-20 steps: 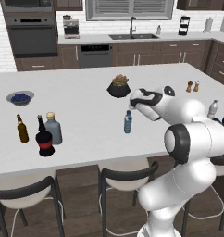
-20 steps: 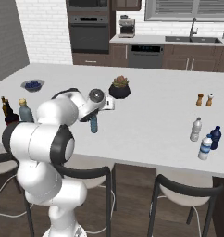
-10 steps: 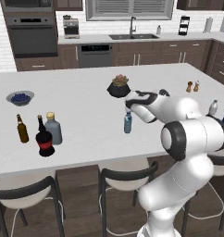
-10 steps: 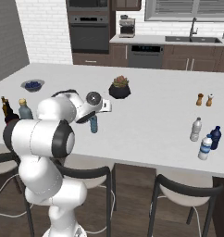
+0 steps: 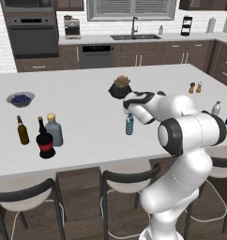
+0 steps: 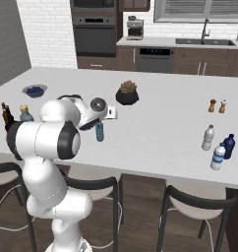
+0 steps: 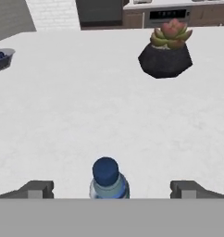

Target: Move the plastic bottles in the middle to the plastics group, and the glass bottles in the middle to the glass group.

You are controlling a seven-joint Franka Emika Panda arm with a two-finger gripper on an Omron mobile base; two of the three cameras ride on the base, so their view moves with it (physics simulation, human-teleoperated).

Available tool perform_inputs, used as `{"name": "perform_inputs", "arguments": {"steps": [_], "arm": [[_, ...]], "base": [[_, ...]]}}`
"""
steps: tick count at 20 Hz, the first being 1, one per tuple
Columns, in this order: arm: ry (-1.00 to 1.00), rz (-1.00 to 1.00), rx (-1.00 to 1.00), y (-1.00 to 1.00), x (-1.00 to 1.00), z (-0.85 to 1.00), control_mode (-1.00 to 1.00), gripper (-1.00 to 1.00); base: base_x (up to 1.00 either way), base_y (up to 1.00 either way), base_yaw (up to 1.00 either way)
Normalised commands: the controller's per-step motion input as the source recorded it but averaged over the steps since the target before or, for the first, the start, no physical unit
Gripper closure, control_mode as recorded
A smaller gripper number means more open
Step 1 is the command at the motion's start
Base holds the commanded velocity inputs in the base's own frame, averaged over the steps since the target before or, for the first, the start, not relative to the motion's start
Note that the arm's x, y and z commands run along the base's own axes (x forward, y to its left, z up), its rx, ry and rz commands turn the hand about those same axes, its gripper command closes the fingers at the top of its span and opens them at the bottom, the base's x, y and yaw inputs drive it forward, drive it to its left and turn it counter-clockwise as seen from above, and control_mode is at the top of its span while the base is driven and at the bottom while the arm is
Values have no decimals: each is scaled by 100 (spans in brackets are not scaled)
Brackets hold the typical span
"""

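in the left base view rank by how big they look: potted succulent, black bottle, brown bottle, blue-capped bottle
1. black bottle
2. potted succulent, though farther from the camera
3. brown bottle
4. blue-capped bottle; the pincer hides the cap

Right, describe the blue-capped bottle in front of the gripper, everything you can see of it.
The blue-capped bottle is small, of blue-tinted see-through plastic, with a round dark blue cap and a pale band at the shoulder. It stands upright on the white counter, alone near the middle, in front of the potted plant. In the hand view its cap sits between the two fingertips of the open gripper, nearer the left one; nothing grips it yet.
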Motion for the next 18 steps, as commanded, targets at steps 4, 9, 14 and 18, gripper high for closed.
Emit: {"name": "perform_inputs", "arguments": {"steps": [4, 9, 14, 18], "arm": [[0, 0, 0, 0, 5, -24, -100, -100], [0, 0, 0, 0, 2, -35, -100, -100], [-4, 0, 0, 1, 7, -29, -100, -100], [-2, 0, 0, 6, 21, -12, -100, -100]], "base": [[0, 0, 0], [0, 0, 0], [0, 0, 0], [0, 0, 0]]}}
